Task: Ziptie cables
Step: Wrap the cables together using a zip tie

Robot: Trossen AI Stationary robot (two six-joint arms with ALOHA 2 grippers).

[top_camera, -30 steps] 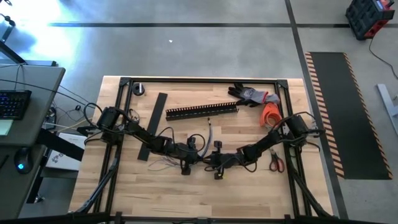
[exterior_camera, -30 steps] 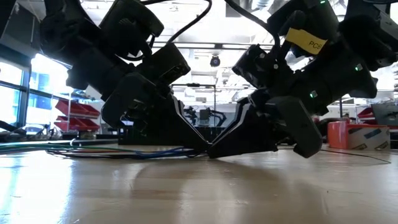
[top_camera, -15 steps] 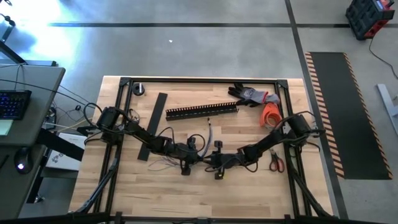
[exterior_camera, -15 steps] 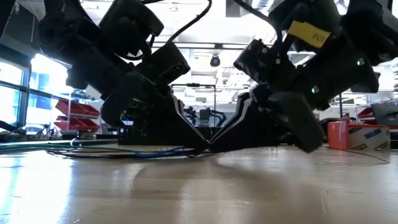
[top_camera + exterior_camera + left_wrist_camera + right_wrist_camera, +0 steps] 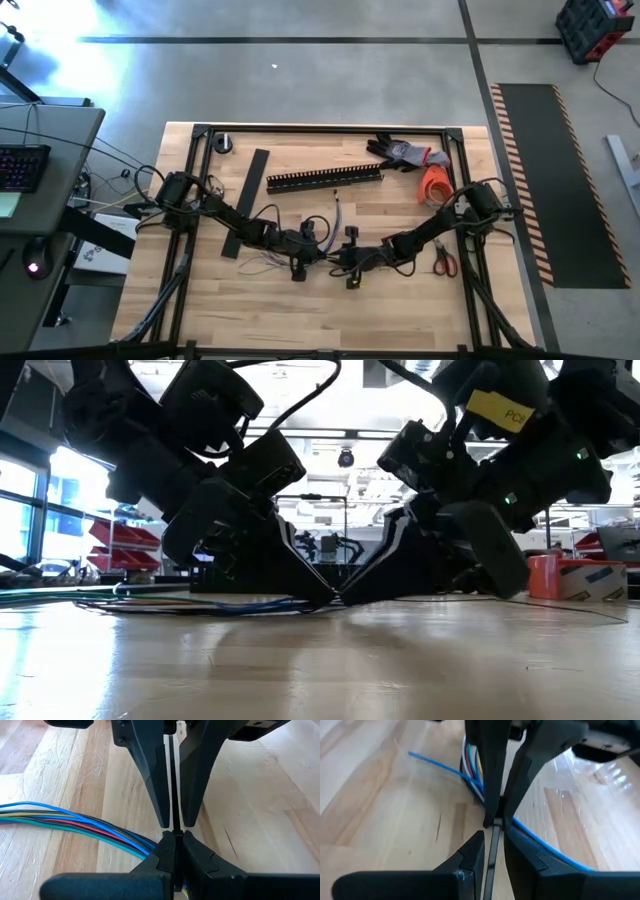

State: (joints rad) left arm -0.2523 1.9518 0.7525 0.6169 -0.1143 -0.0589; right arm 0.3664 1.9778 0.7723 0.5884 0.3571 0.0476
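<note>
Where the two arms met tip to tip near the middle of the worktop, the left gripper stood pressed together on the ziptie, and the right gripper stood part open around the same thin dark strip from the opposite side. The cables, a bundle of blue, red, green and yellow wires, lay flat on the wood just beside both sets of fingertips, trailing off toward the worktop's left edge. Scissors lay near the right edge, a glove near the far right corner, and a black slotted channel toward the far edge.
</note>
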